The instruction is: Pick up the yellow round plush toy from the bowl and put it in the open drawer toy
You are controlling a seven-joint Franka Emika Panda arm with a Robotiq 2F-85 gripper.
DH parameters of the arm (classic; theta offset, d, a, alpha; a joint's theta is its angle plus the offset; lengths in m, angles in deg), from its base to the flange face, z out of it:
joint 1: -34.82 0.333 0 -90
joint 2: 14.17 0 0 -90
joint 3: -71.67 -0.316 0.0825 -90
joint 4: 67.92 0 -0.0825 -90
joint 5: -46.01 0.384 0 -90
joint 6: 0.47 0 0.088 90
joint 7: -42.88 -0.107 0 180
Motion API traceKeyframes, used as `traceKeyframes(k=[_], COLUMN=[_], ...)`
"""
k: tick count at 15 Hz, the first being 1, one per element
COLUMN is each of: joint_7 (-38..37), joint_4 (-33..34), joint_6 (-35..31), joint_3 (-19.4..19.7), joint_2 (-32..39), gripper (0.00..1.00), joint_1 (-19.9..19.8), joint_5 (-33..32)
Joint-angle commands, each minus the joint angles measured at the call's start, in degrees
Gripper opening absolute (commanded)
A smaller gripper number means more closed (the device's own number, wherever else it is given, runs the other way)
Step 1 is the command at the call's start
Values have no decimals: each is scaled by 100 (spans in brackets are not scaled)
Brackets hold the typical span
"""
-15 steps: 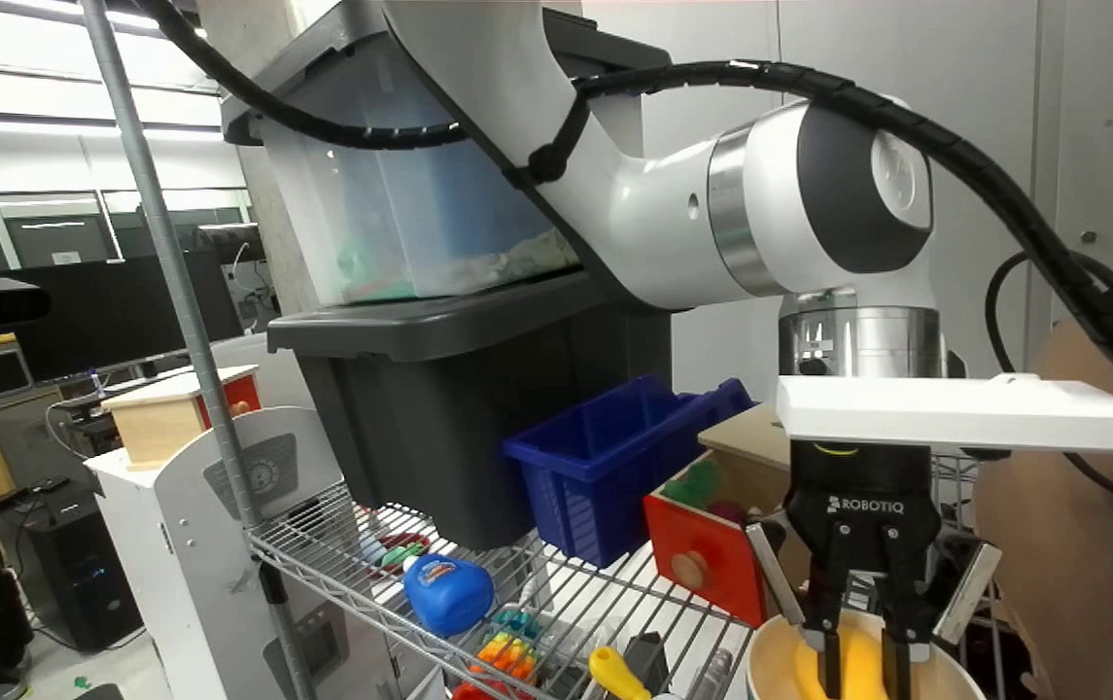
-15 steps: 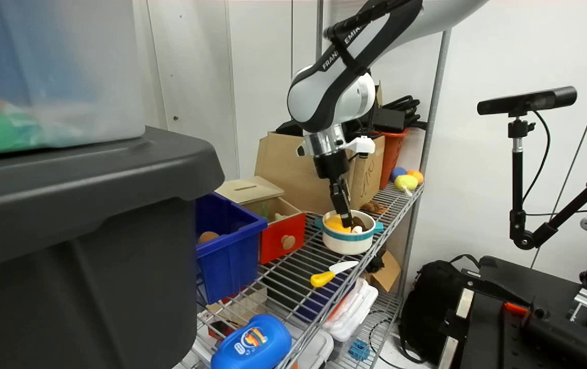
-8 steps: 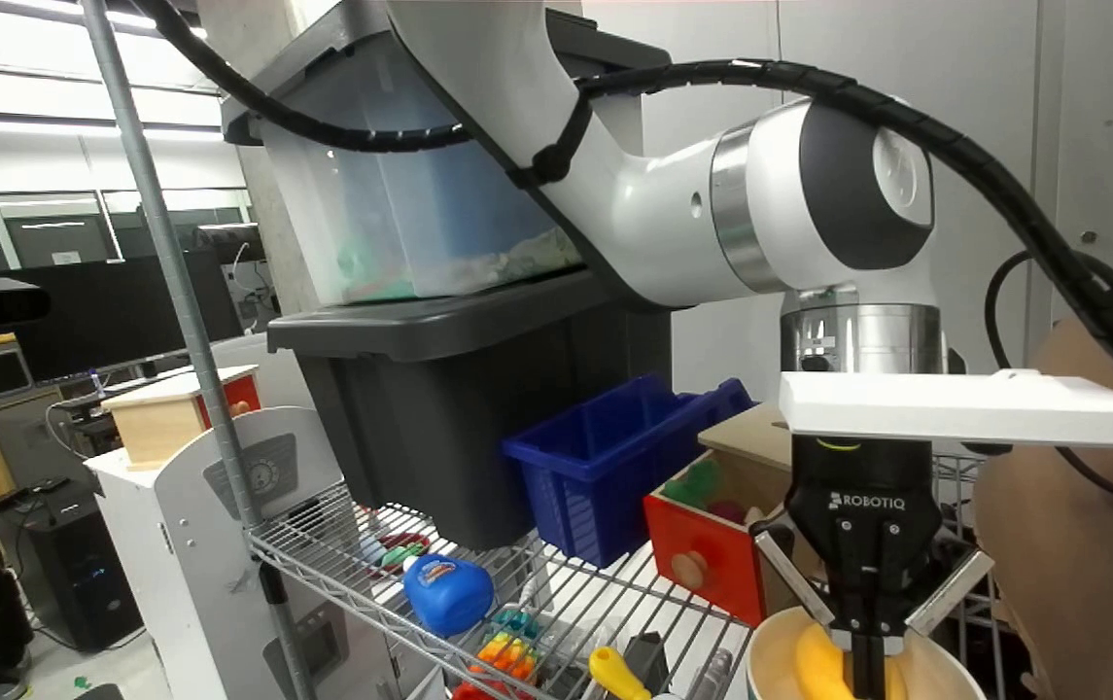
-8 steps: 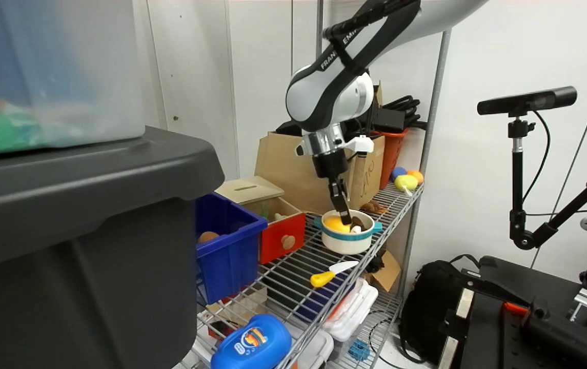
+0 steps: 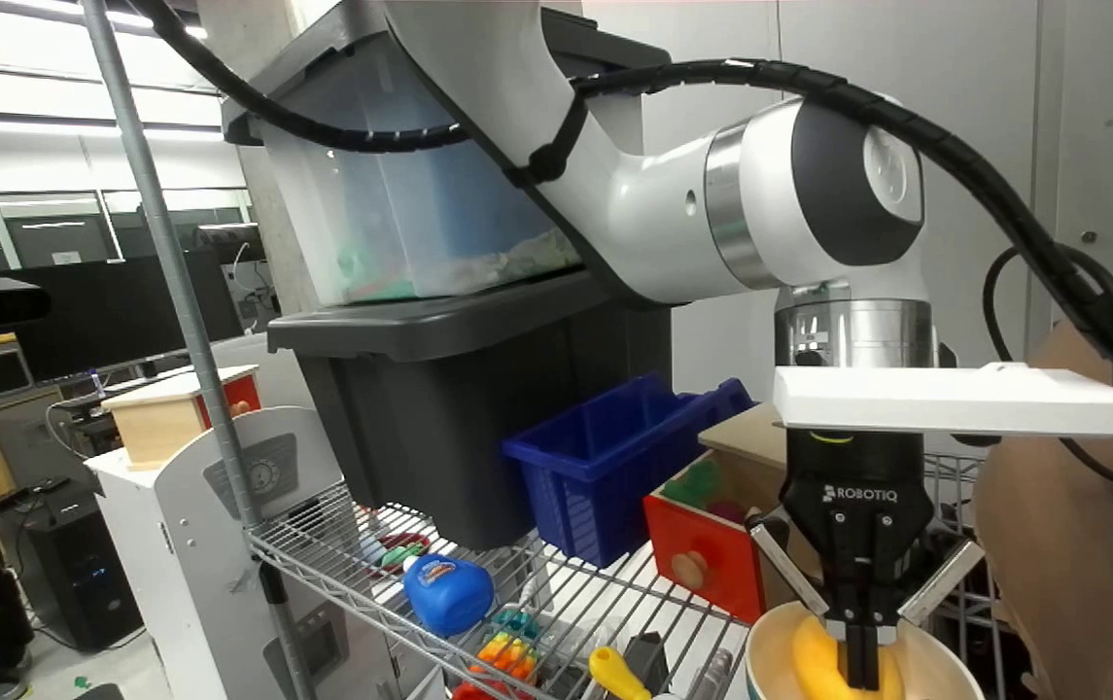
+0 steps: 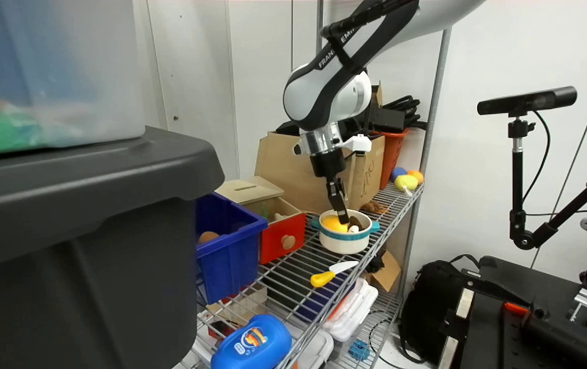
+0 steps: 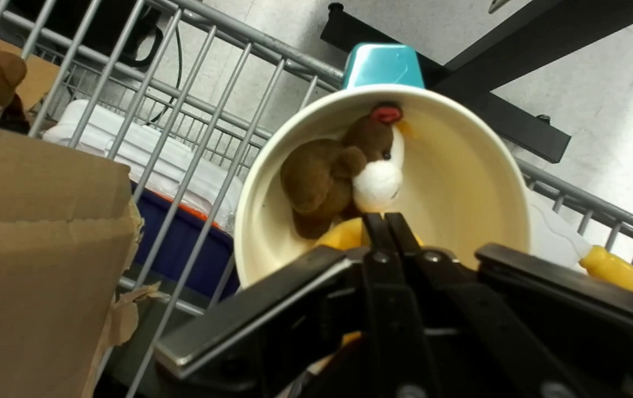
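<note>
The yellow round plush toy [image 5: 817,663] sits in the cream bowl [image 5: 770,647]. In an exterior view the toy [image 6: 332,223] lies low in the bowl [image 6: 342,246], which has teal handles. My gripper [image 5: 863,676] points down into the bowl, its fingers nearly together and pressed into the plush. They look shut on a fold of the toy; the pinch itself is mostly hidden. In the wrist view the gripper [image 7: 383,218] covers most of the toy [image 7: 343,235]. The wooden drawer toy [image 5: 697,559] stands beside the bowl with its red drawer pulled out; it also shows in an exterior view [image 6: 283,238].
A brown-and-white plush animal [image 7: 349,166] shares the bowl. A blue bin [image 5: 595,467] stands beside the drawer toy, which holds some small things. A cardboard box [image 6: 293,164] is behind. A yellow-handled toy knife [image 6: 331,274] and a blue bottle [image 6: 252,343] lie on the wire shelf.
The gripper fingers have closed from around the toy to nearly together. The gripper has shifted slightly sideways, and the bowl and toy have moved slightly with it.
</note>
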Motion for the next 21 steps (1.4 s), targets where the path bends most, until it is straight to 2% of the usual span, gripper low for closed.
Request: traceKeyframes(k=[1,12,21], joint_7=[72,-25,-87], joint_4=[140,-73,-411], joint_6=[169,154,454], joint_3=[7,22,47], joint_2=[-15,-273,-880], gripper=[1,1,1], joint_1=[57,185,208], joint_5=[-62,-81,-93])
